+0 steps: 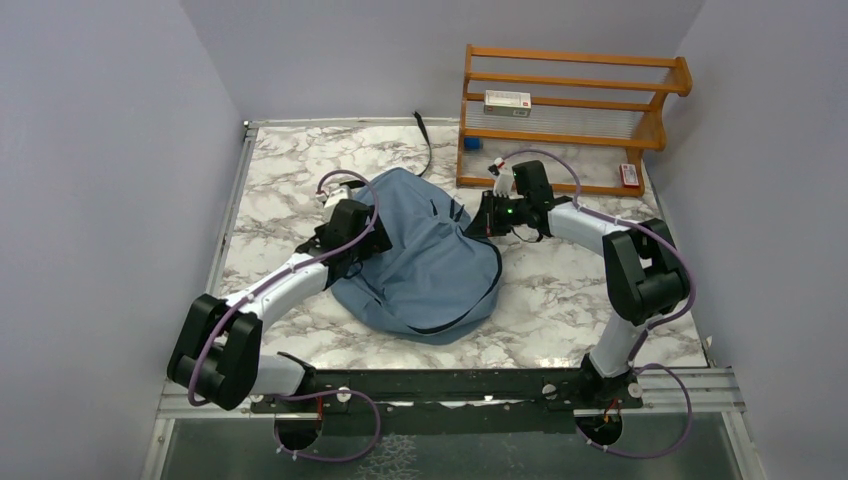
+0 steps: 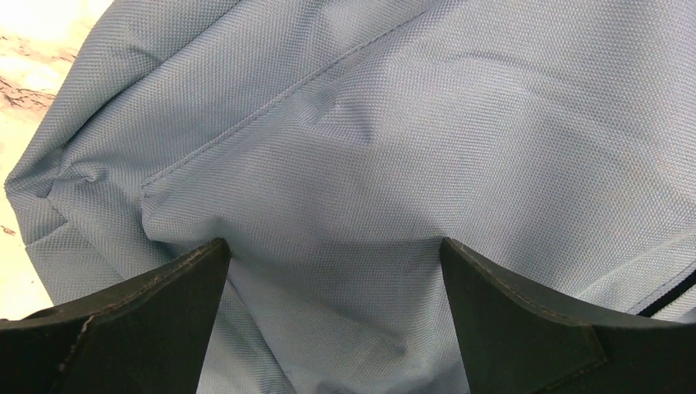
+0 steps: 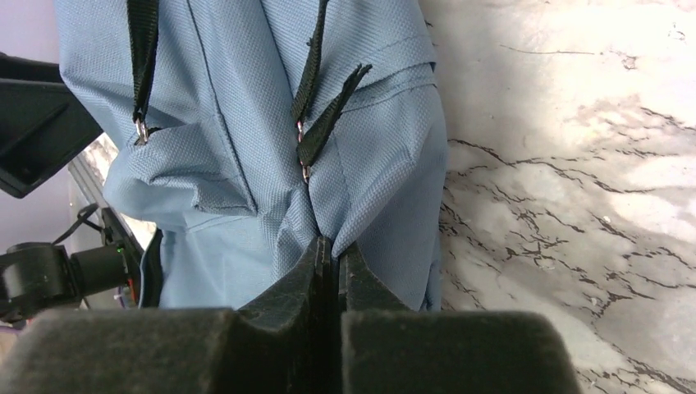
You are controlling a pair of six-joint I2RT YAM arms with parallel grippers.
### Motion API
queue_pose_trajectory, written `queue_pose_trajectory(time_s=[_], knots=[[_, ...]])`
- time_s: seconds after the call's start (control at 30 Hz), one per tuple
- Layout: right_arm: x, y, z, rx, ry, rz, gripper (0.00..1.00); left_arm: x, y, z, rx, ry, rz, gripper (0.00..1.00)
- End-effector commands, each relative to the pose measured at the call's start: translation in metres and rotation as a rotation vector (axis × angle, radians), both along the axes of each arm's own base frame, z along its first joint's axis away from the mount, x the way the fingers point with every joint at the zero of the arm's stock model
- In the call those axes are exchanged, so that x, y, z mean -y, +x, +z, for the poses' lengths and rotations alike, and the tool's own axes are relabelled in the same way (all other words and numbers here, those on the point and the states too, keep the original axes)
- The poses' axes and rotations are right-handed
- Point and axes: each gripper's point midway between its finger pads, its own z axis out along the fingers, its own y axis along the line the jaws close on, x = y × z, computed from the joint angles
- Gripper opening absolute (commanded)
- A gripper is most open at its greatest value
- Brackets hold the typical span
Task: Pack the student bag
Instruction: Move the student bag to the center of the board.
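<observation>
Student bag [image 1: 430, 265]: soft dusty-blue woven fabric with a fine basket-weave grain, slumped in a rumpled mound at the middle of the table [image 1: 560, 300], between the two arms. Stitched seams; black webbing straps [image 3: 144, 57] with small metal rings.

Right gripper [image 3: 331, 246]: black fingers drawn nearly together, pinching a fold of the bag's cloth at its right edge.

Left gripper [image 2: 332, 250]: fingers spread wide, low over the bag's left side, cloth filling the gap.

Table: glossy white marble pattern with grey veins. Wooden rack [image 1: 570, 110], orange-brown slats, stands at the far right corner, a small box [image 1: 507, 100] on its shelf. Plain pale lavender walls [image 1: 100, 150] on three sides.
</observation>
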Motion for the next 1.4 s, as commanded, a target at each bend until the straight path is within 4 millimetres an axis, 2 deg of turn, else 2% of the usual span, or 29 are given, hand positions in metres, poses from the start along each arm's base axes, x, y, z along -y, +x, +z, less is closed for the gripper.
queue_pose_trajectory(time_s=[0.0,0.23,0.43,0.6,0.73,1.0,1.1,1.2,1.37], knots=[[-0.023,-0.013,0.032,0.027,0.124,0.095,0.03,0.010,0.014,0.021,0.046,-0.029,-0.059,0.99],[-0.036,-0.009,0.085,0.128,0.166,0.107,0.01,-0.007,0.032,0.081,0.170,0.023,-0.051,0.99],[-0.056,-0.016,0.111,0.172,0.184,0.133,0.01,-0.019,0.040,0.137,0.268,0.082,-0.055,0.99],[-0.082,-0.023,0.133,0.207,0.212,0.179,0.01,-0.027,0.040,0.178,0.354,0.106,-0.043,0.99],[-0.116,-0.032,0.146,0.222,0.223,0.238,0.01,-0.035,0.039,0.204,0.401,0.140,-0.024,0.99],[-0.184,-0.044,0.160,0.244,0.257,0.320,0.00,-0.066,0.031,0.256,0.493,0.219,0.085,0.99],[-0.206,-0.046,0.153,0.234,0.258,0.347,0.00,-0.072,0.030,0.268,0.512,0.247,0.101,0.99],[-0.225,-0.042,0.147,0.242,0.252,0.360,0.01,-0.073,0.032,0.272,0.514,0.255,0.107,0.99],[-0.241,-0.018,0.131,0.280,0.240,0.322,0.01,-0.068,0.034,0.264,0.496,0.239,0.090,0.99]])
